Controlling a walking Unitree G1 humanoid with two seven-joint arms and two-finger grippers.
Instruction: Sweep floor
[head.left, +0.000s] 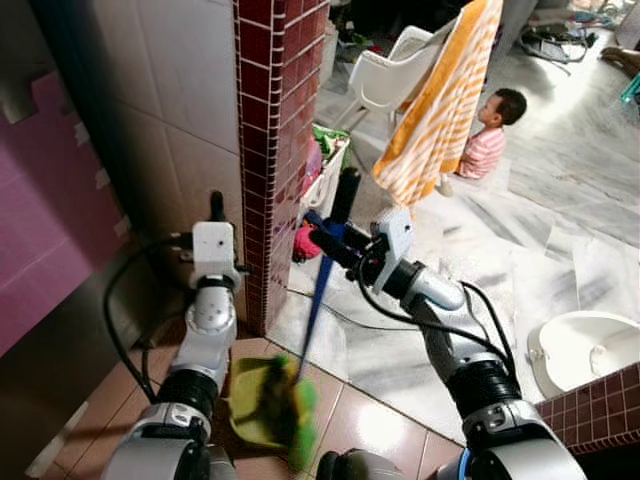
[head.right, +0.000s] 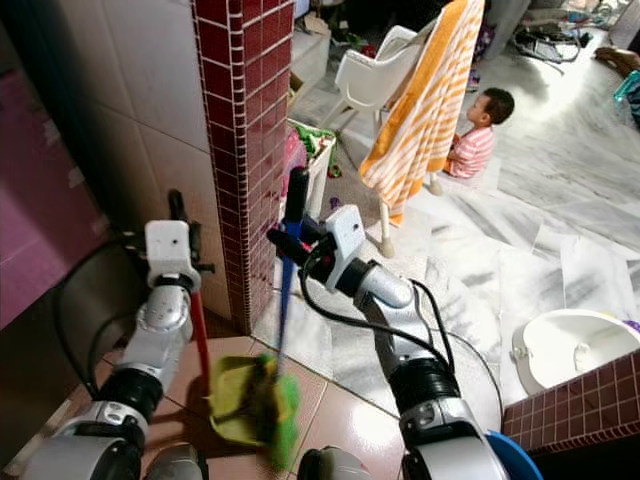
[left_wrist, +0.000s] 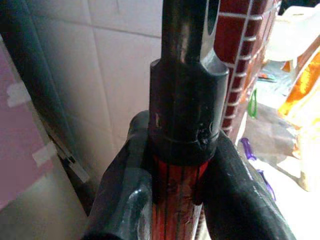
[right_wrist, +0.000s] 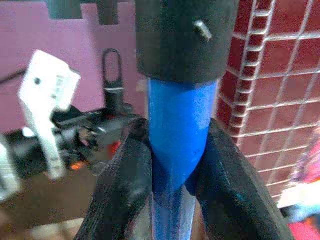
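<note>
My left gripper (head.left: 214, 232) is shut on the red handle (left_wrist: 176, 205) of a yellow-green dustpan (head.left: 250, 400), just below the handle's black end cap (left_wrist: 184, 110). The pan rests on the brown floor tiles between my arms. My right gripper (head.left: 335, 245) is shut on the blue handle (right_wrist: 181, 130) of a broom, under its black cap (head.left: 346, 192). The shaft slants down to green bristles (head.left: 300, 415) that sit at the dustpan's right edge. Both handles stand close to the red-tiled pillar (head.left: 275, 120).
A white tiled wall and a pink panel (head.left: 40, 220) close off the left. Beyond the pillar are a basket of clutter (head.left: 325, 170), a white chair with an orange striped towel (head.left: 445, 100) and a seated child (head.left: 490, 135). A white basin (head.left: 590, 350) and a low red-tiled wall (head.left: 600, 405) are at right.
</note>
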